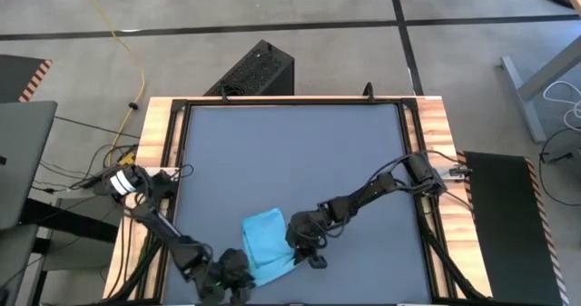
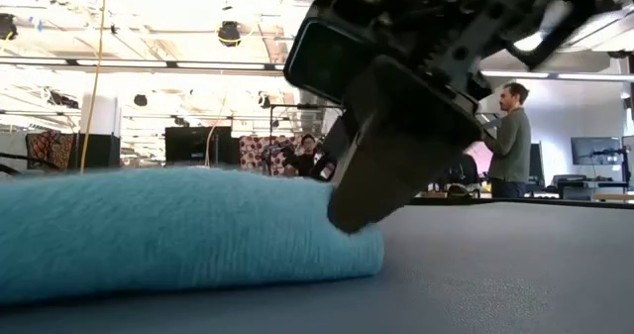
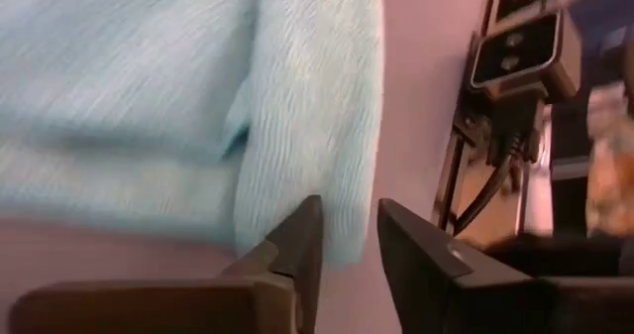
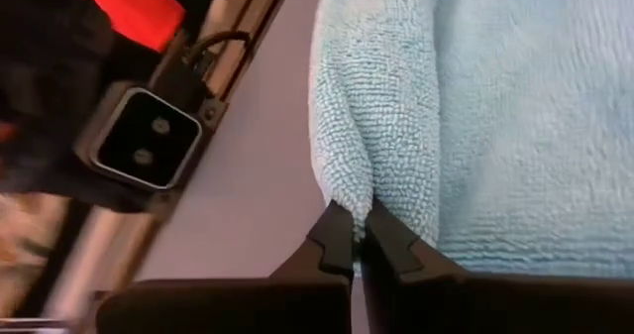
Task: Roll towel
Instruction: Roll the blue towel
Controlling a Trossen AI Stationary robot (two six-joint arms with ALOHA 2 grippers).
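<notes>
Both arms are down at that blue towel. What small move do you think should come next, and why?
Probably the left gripper should close on the towel edge. The right gripper has pinched a fold at its side, while the left fingers stand apart around the near edge, gripping nothing. Then both could turn the edge over.

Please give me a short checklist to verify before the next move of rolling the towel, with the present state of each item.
1. Right pincer shut on the towel edge: ok, a fold is pinched.
2. Left pincer gripping towel: not ok, jaws apart at the corner.
3. Towel fully on the table: ok.
4. Towel already rolled: not ok, it lies folded and flat.
5. Both arms at the same towel end: ok, near the front edge.
6. People away from table: ok, far behind.
</notes>
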